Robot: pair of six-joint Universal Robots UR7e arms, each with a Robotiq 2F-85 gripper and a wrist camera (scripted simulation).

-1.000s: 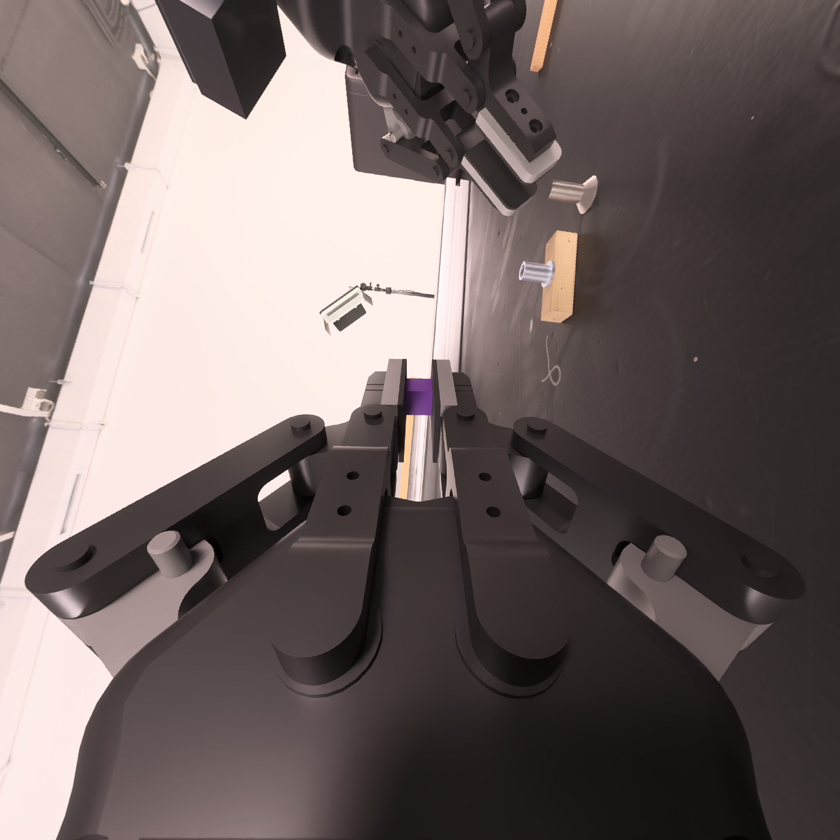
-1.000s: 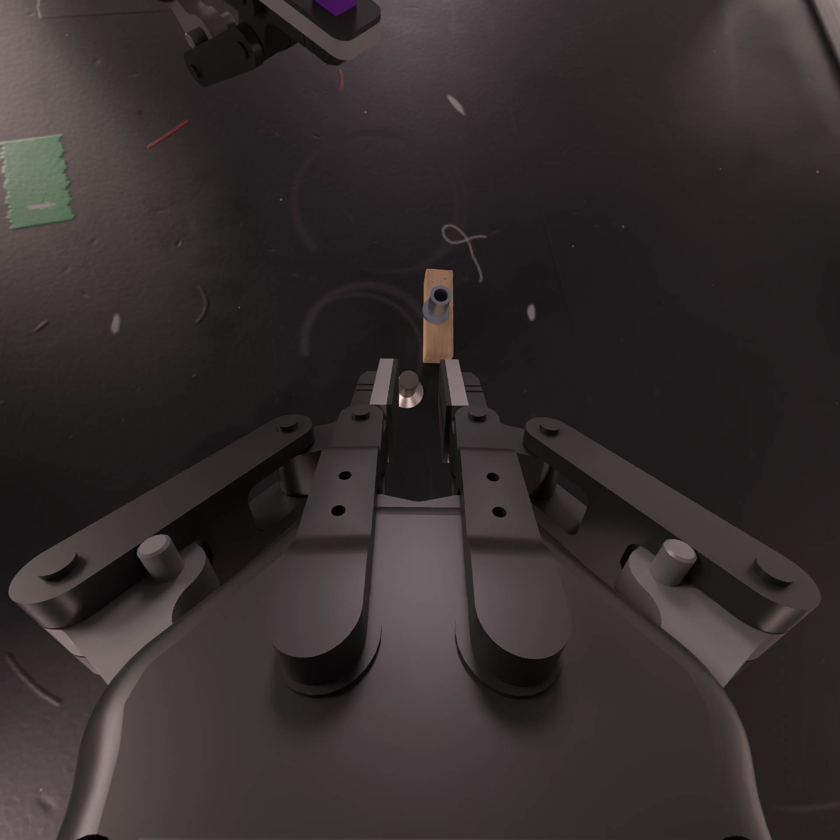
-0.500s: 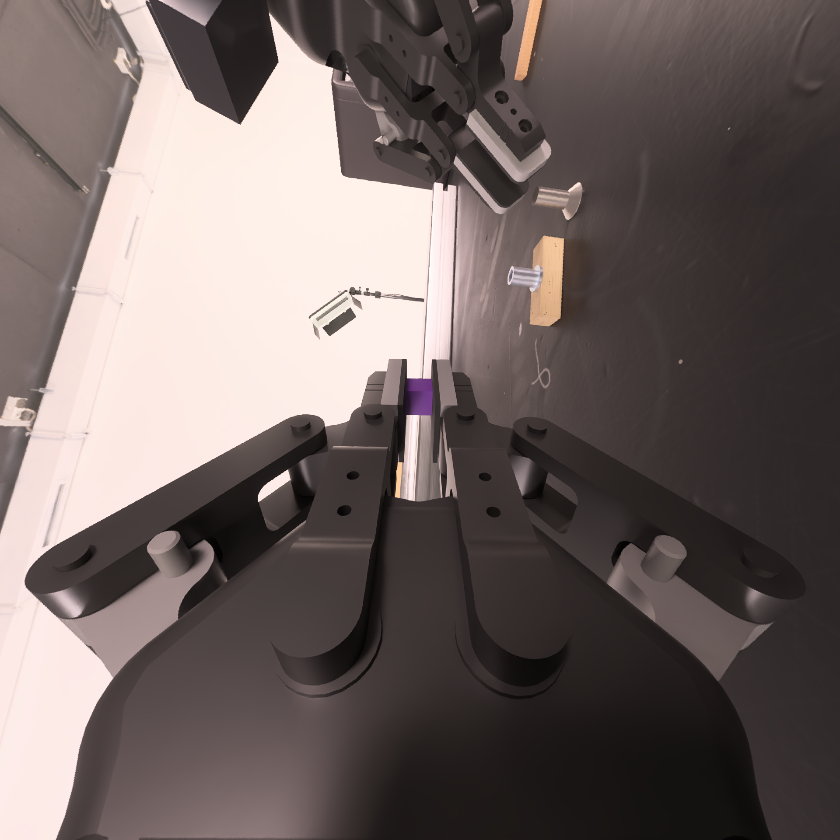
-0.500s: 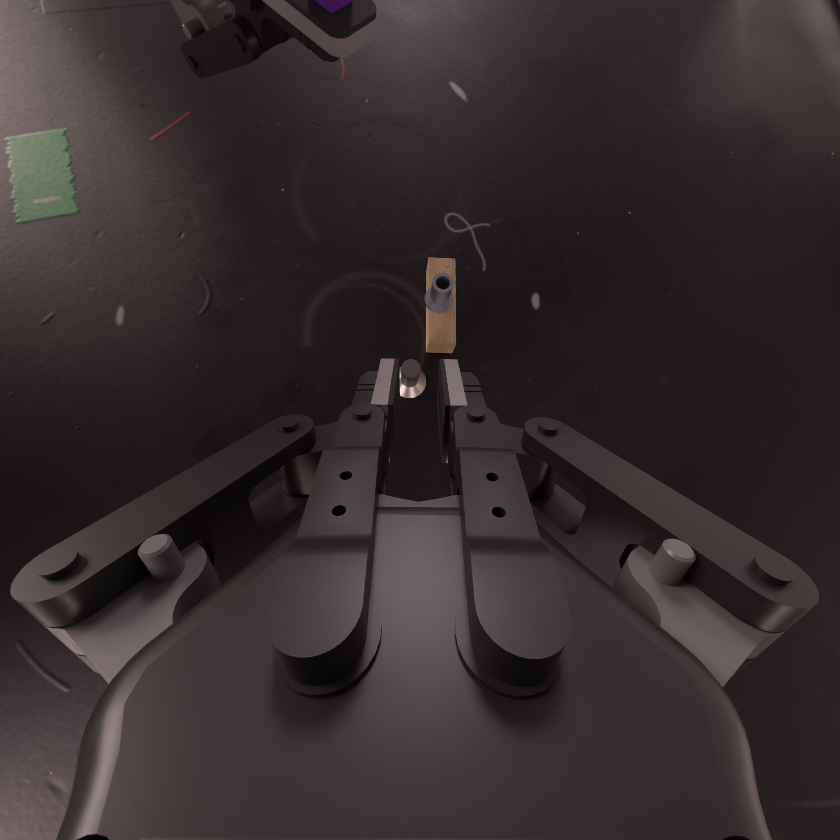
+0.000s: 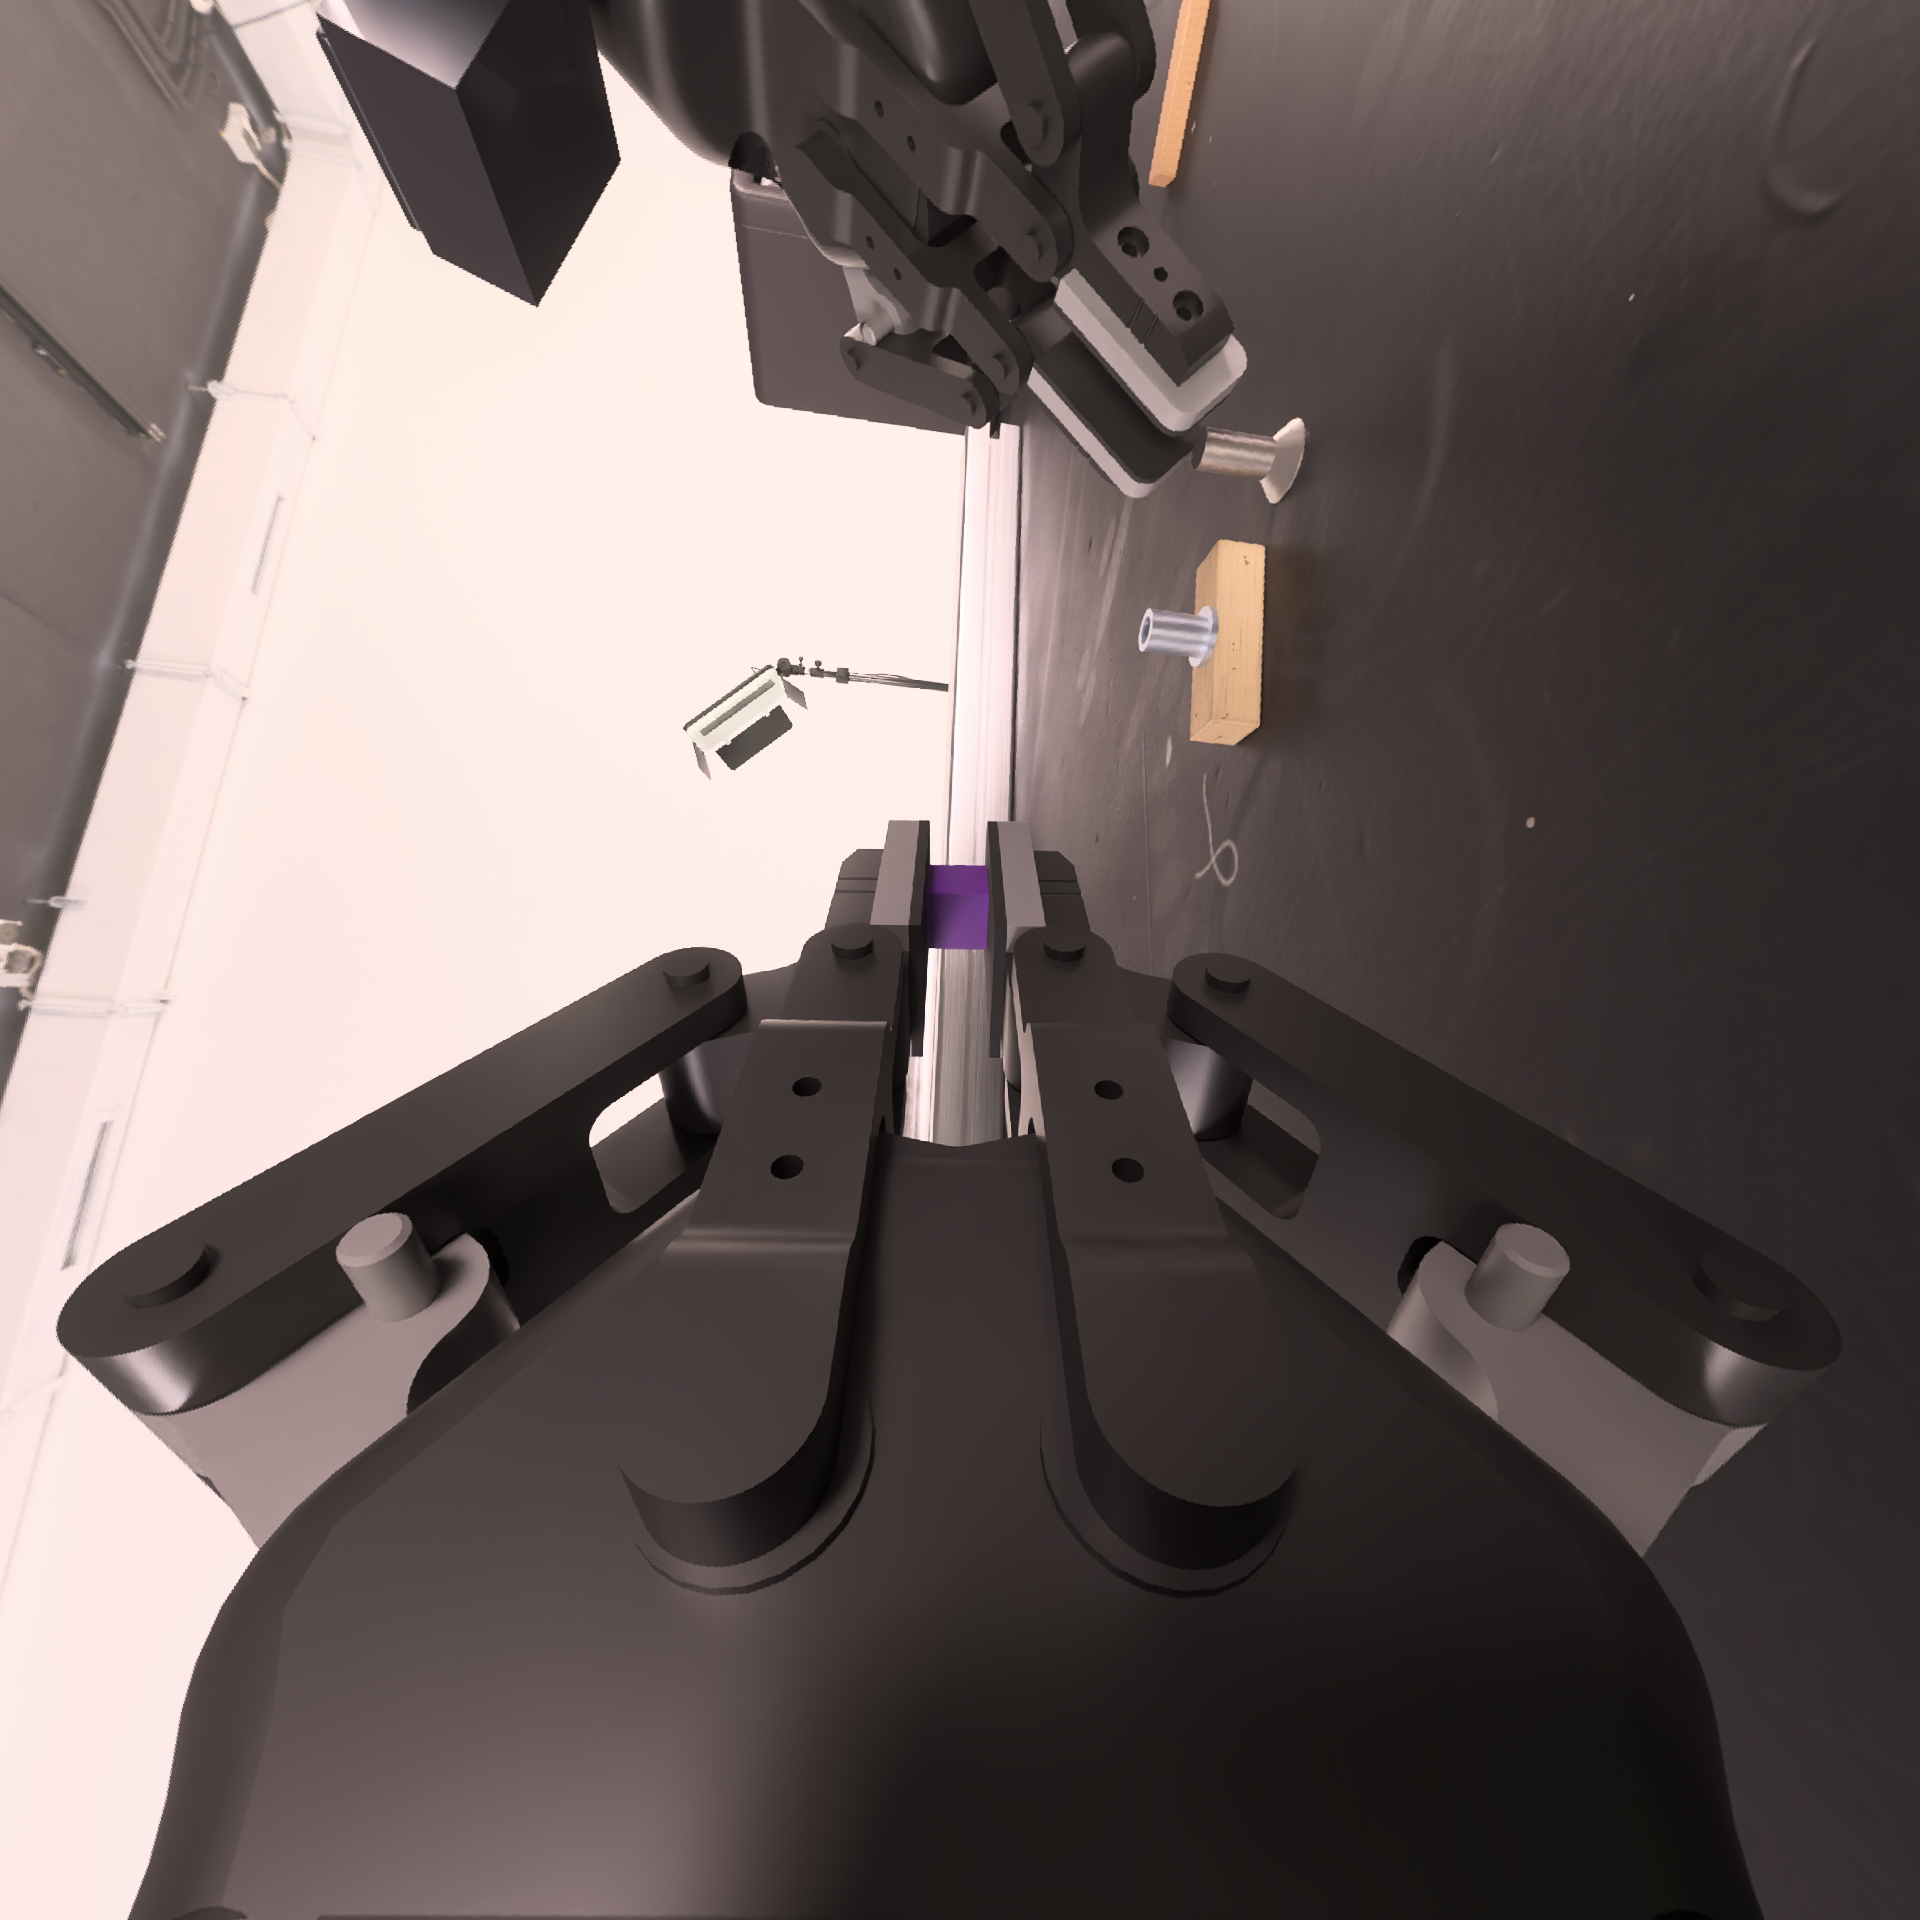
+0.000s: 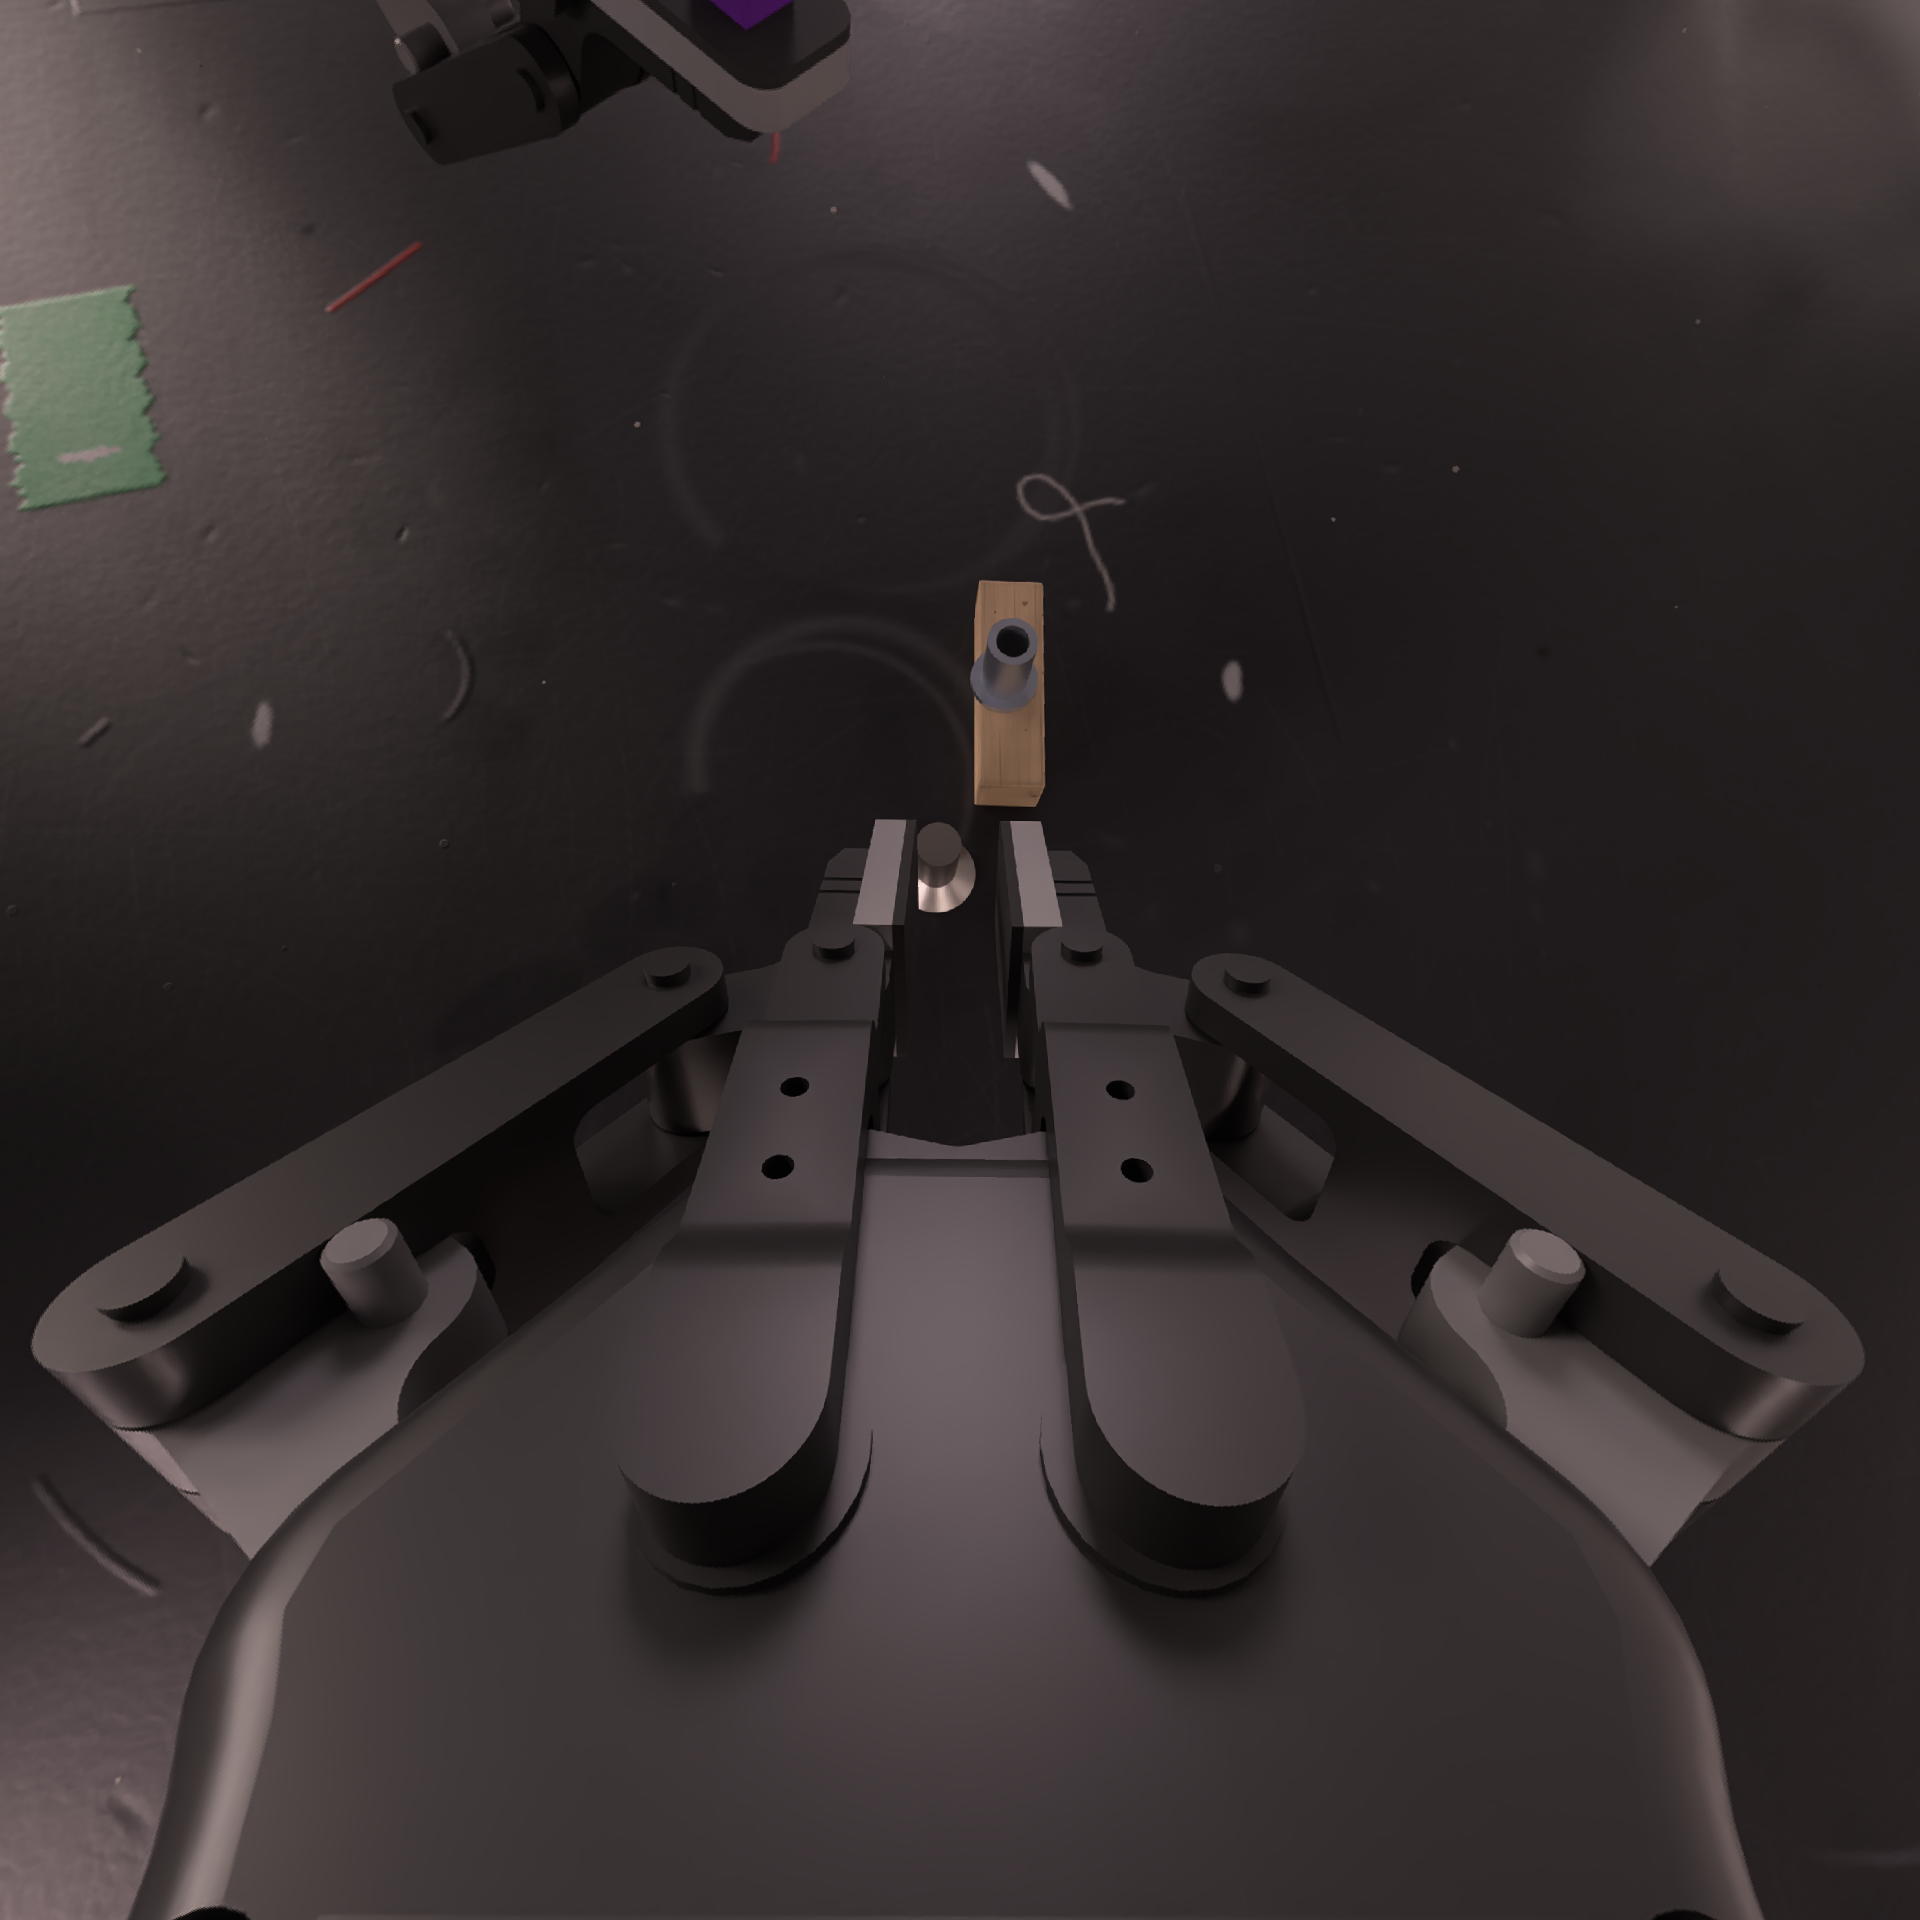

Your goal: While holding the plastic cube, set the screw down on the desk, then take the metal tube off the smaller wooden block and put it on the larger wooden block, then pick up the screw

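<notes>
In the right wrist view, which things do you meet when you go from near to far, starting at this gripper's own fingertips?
right gripper → screw, standing head-down on the desk between the open fingers → smaller wooden block → metal tube, upright on that block → left gripper holding the purple plastic cube.

Larger wooden block (image 5: pixel 1179 94) cut off by top edge of left wrist view.
</notes>
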